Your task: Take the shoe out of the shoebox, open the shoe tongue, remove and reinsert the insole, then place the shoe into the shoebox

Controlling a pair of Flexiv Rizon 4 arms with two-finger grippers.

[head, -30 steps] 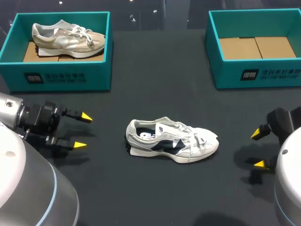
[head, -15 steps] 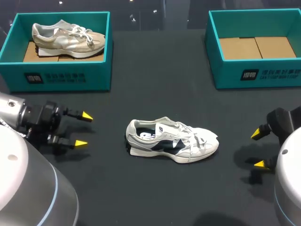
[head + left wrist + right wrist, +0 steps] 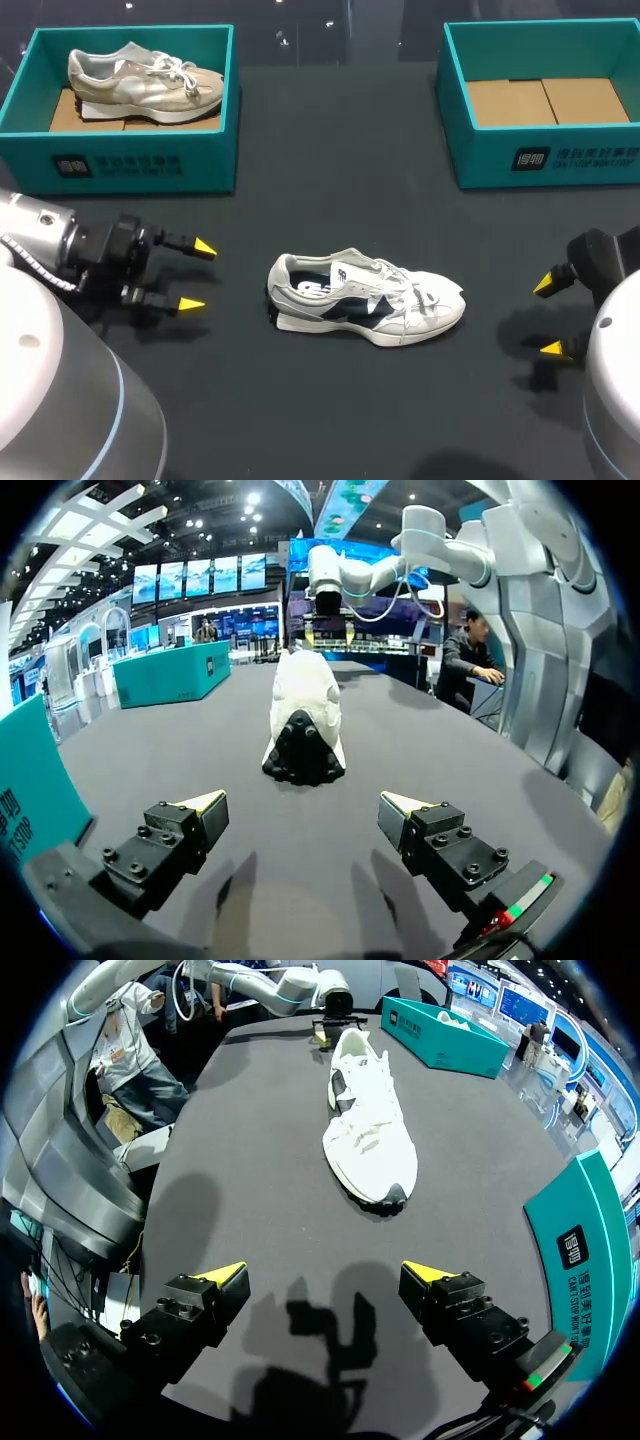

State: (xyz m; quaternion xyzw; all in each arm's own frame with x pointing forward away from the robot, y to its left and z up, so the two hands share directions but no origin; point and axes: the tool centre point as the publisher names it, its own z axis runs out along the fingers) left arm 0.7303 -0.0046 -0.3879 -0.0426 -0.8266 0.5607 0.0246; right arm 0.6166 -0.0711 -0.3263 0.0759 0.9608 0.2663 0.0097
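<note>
1. In the middle of the black table, the white and navy shoe stands on its sole, outside both boxes, with its heel toward my left side and its toe toward my right.
2. At the far left corner, the left shoebox, teal, holds a beige shoe lying on the brown cardboard floor.
3. At the far right corner, the right shoebox, also teal, shows its brown cardboard floor.
4. The left gripper hangs low over the table near the white shoe's heel, not touching it, its yellow tips pointing toward the shoe. Its jaws stand wide apart with nothing between them.
5. In the left wrist view, the left gripper faces the dark heel of the shoe, which sits straight ahead of the gap between the fingers, with bare table between the two.
6. The right gripper sits at the right edge of the table, well apart from the shoe's toe. Its jaws are likewise spread, holding nothing.
7. In the right wrist view, the right gripper points at the toe of the shoe, which lies lengthwise ahead of it, and the two finger shadows fall on the table just ahead of the fingers.
</note>
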